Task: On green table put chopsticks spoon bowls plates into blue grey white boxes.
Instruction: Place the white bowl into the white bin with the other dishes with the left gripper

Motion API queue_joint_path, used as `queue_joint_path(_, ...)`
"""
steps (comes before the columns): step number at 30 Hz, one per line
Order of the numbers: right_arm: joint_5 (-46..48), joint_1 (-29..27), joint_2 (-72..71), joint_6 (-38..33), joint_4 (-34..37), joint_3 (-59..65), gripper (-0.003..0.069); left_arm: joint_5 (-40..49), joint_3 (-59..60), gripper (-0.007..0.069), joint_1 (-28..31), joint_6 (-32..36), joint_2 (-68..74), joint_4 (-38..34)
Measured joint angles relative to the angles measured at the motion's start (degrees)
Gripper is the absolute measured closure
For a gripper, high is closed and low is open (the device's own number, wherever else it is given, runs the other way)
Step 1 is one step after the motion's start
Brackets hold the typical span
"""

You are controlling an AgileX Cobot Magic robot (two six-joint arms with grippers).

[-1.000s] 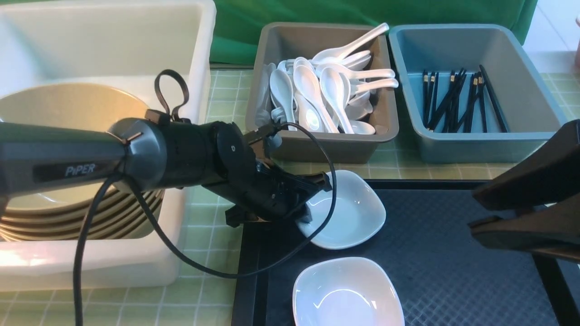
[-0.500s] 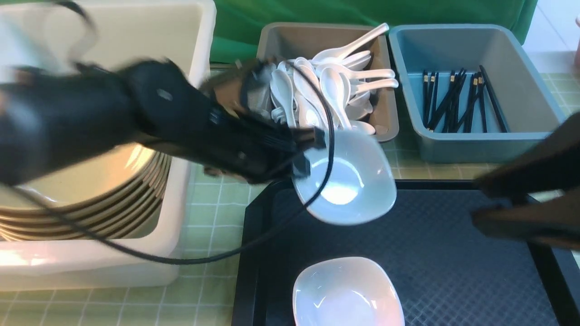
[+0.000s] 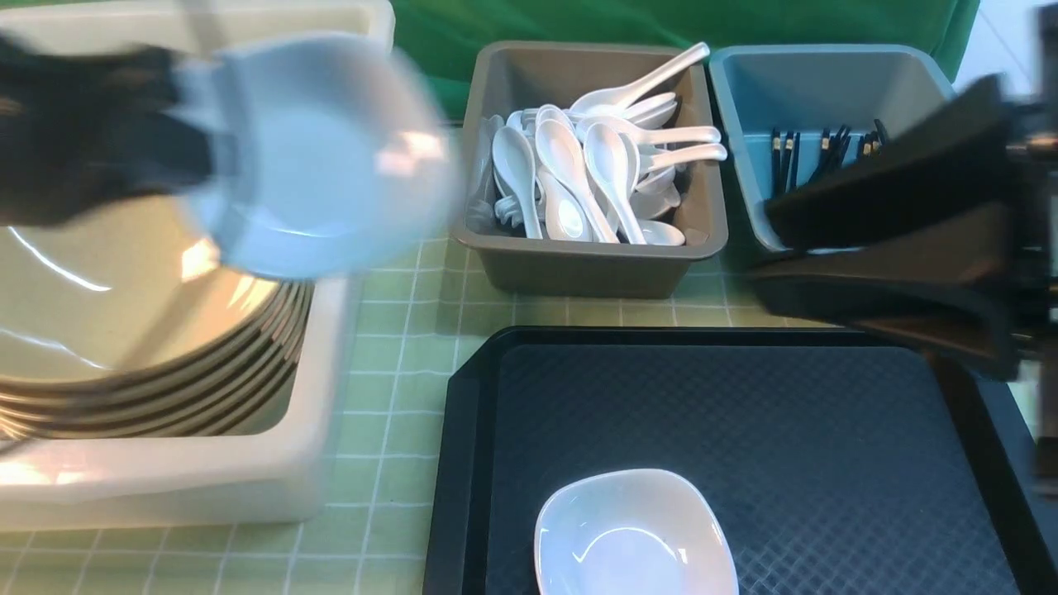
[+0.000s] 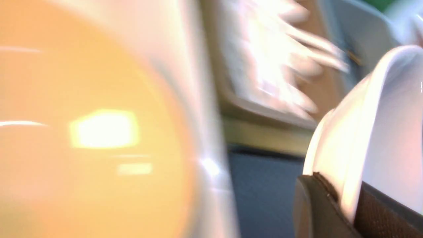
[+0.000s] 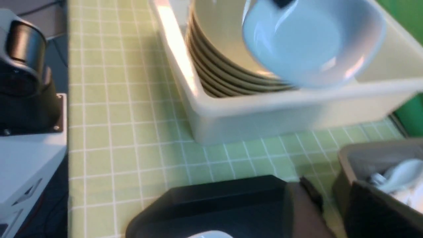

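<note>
The left gripper is at 10 o'clock in the front view and is clamped fully onto the rim of the white bowl. The left wrist view shows that rim pinched between its fingers with no gap. Gripper and bowl are both blurred in the front view. The white bowl is held clear of every surface, tilted with its hollow toward the front camera, over the 1 o'clock corner of the white box. This box holds a stack of beige plates and stands on the green table at 9 o'clock from the black tray. The grey box, at 12 o'clock from the tray, holds white spoons. The blue box, at 1 o'clock, holds black chopsticks. The right gripper, at 3 o'clock, partly hides the chopsticks. Its fingers point toward 9 o'clock, with the jaws slightly apart and holding nothing. A second white bowl sits upright at 6 o'clock on the tray.
</note>
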Motion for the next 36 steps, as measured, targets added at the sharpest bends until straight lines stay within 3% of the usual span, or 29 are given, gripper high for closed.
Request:
queue_joint_path(1, 0.0, 0.0, 0.5, -0.5, 0.2, -0.3, 0.0491, 0.2, 0.0, 0.0610, 1.8, 0.0, 0.0, 0.0)
queue_joint_path(3, 0.4, 0.0, 4.2, -1.6, 0.8, -2.9, 0.0582, 2.9, 0.0, 0.0610, 13.4, 2.4, 0.4, -0.9)
queue_joint_path(7, 1.2, 0.0, 9.2, -1.3, 1.2, -8.0, 0.0633, 5.5, 0.1, 0.0610, 27.9, 5.6, 2.8, -3.7)
queue_joint_path(12, 4.4, 0.2, 13.7, 1.5, 2.6, -12.0, 0.0636, 1.1, 0.2, 0.0610, 36.7, 6.1, 6.0, -5.3)
queue_joint_path(16, 6.8, 0.3, 14.8, 1.7, 2.6, -12.2, 0.0636, -1.8, -0.8, 0.0610, 42.3, 0.7, 10.6, -4.5)
queue_joint_path(29, 8.3, 0.6, 14.8, 2.5, 2.6, -12.4, 0.0634, -3.9, -4.8, 0.0610, 43.7, -6.7, 19.9, 5.8)
queue_joint_path(36, 9.7, 0.6, 14.8, 2.5, 2.6, -12.4, 0.0634, -3.9, -4.8, 0.0610, 39.6, -6.7, 27.1, 6.6)
